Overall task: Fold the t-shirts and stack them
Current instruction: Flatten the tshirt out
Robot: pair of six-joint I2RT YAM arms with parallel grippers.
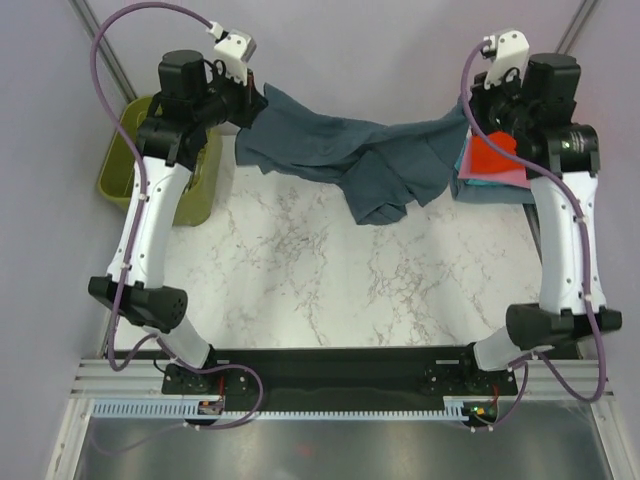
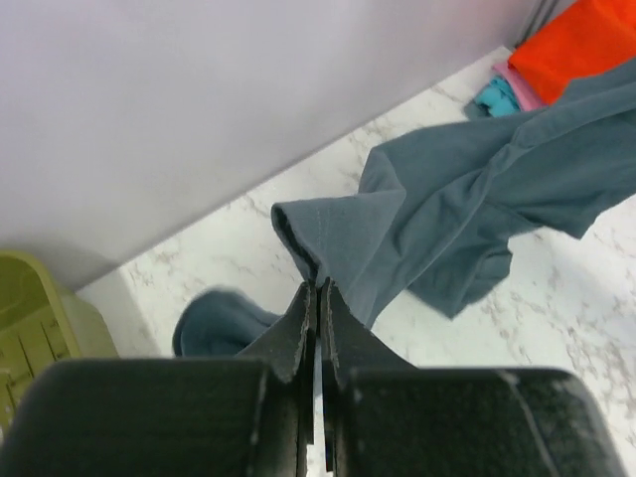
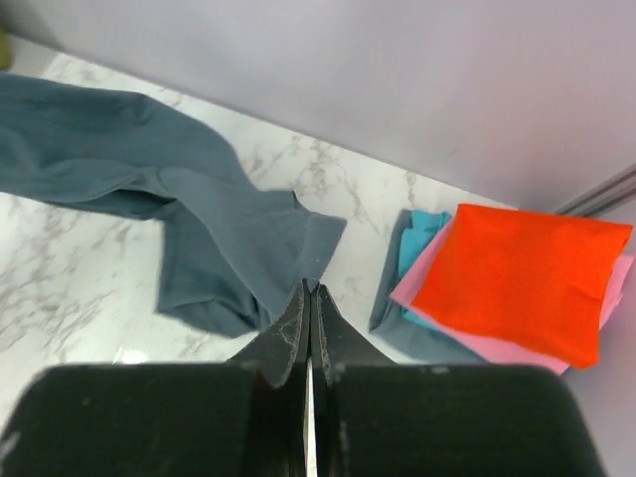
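I have both arms out at the far side of the table. The left gripper is clamped tight on an edge of the grey shirt, well left of the stack. The right gripper is pinched closed on another corner of the same shirt, just left of the stack. The shirt hangs strung between the two, sagging in the middle, with a bunched fold drooping low left of the stack; I can't tell if it touches the marble. The stack sits at the far right: red shirt on top, pink shirt under it, teal shirt poking out lower. The basket is far left of the stack, at the table's far left corner.
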